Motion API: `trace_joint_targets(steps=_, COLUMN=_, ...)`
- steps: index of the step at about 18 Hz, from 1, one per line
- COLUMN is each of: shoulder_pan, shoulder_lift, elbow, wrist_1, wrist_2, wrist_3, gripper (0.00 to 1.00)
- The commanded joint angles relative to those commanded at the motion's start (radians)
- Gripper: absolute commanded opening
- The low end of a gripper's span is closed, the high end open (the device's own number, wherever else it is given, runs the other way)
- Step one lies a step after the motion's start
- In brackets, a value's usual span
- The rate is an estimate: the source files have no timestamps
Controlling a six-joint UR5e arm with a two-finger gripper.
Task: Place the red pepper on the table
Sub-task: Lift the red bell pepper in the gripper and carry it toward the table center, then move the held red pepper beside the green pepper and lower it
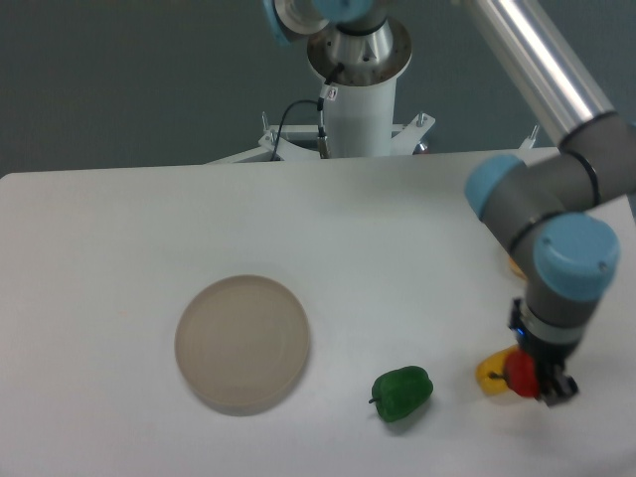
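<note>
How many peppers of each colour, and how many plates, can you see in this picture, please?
Red pepper: 1, held in the gripper
Yellow pepper: 1
Green pepper: 1
Plate: 1
Total: 4

No text, label, brand, number or sign can be read anywhere in this camera view.
</note>
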State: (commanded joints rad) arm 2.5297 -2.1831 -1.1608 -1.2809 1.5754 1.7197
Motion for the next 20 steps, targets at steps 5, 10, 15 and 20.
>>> trace_joint_targets(steps=5, shoulder_pan=-0.023, shoulder_lift=0.097, elbow=-0.163, wrist_1=0.006, wrist_2=-0.002, wrist_3=-0.058, gripper=0.67)
trace_joint_targets(steps=10, shoulder_pan=-0.045, shoulder_lift=0.157, elbow=-0.305, wrist_1=0.107, wrist_2=-0.052, wrist_3=-0.141, gripper=0.67)
trace_joint_targets(steps=15, shoulder_pan=-0.078, shoulder_lift=0.201, elbow=-0.414, wrist_1=0.178, wrist_2=-0.06, wrist_3=-0.247, gripper=0.67)
trace_joint_targets(steps=20, shoulder_pan=-0.132, shoulder_lift=0.207, elbow=-0.485, wrist_1=0.262, wrist_2=-0.058, wrist_3=-0.36, gripper=0.67)
